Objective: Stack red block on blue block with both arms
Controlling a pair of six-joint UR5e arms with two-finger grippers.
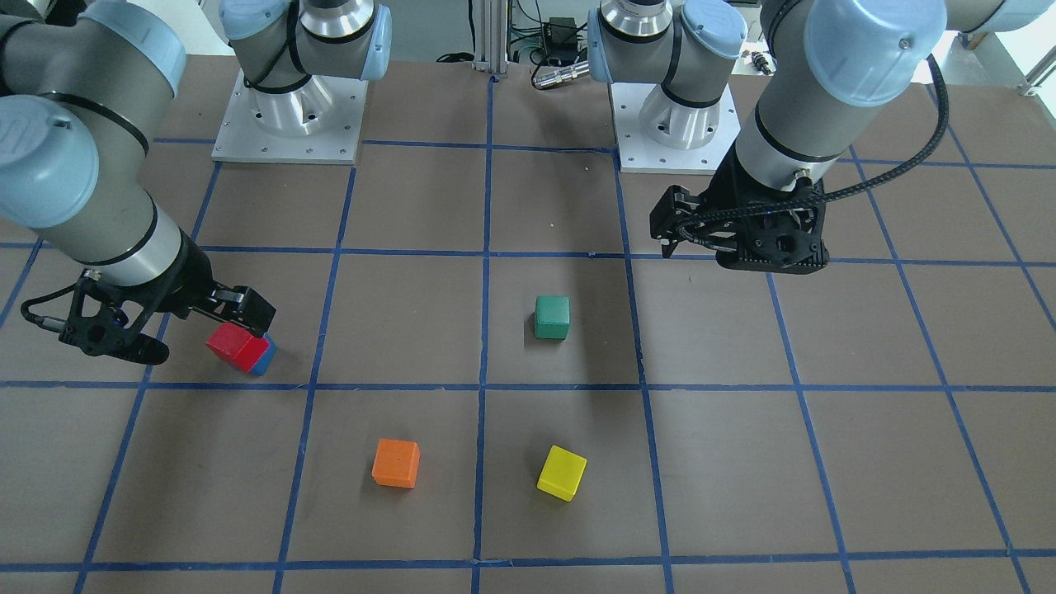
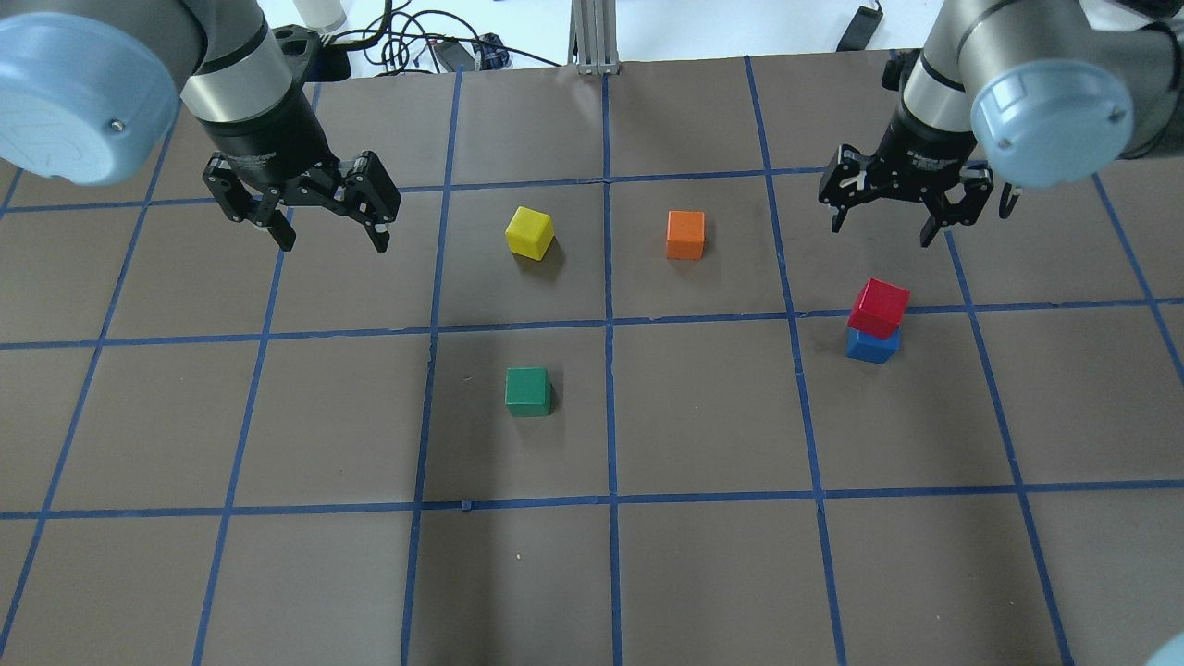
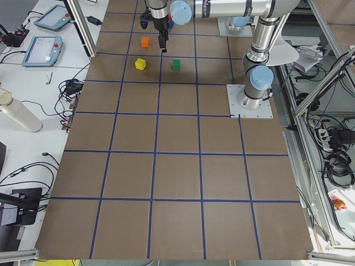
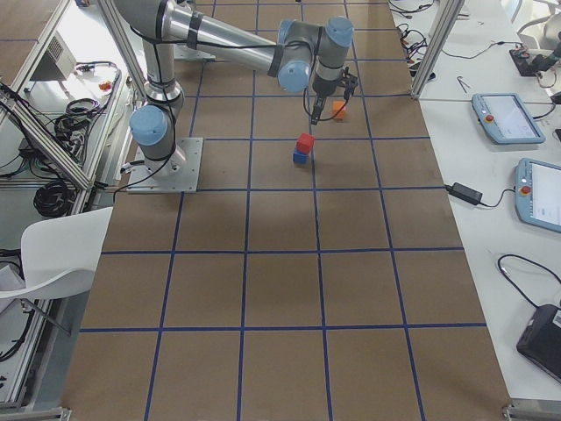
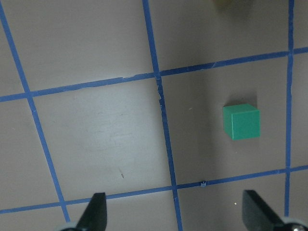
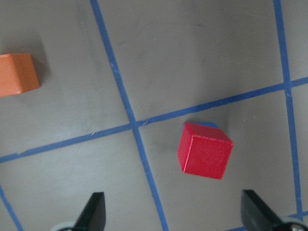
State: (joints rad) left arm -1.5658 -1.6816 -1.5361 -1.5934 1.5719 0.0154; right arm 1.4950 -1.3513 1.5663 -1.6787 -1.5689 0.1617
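Note:
The red block (image 2: 879, 307) sits on top of the blue block (image 2: 872, 346) on the table's right side, turned a little askew against it. The stack also shows in the front view, red block (image 1: 238, 346) over blue block (image 1: 264, 360). In the right wrist view the red block (image 6: 204, 151) hides nearly all of the blue block (image 6: 207, 124). My right gripper (image 2: 883, 222) hangs above and just beyond the stack, open and empty, touching neither block. My left gripper (image 2: 333, 239) is open and empty above bare table at the far left.
A green cube (image 2: 527, 390) lies near the table's middle, and a yellow cube (image 2: 529, 231) and an orange cube (image 2: 685, 234) lie further out. The green cube (image 5: 240, 121) shows in the left wrist view. Both arm bases (image 1: 286, 124) stand at the robot's edge.

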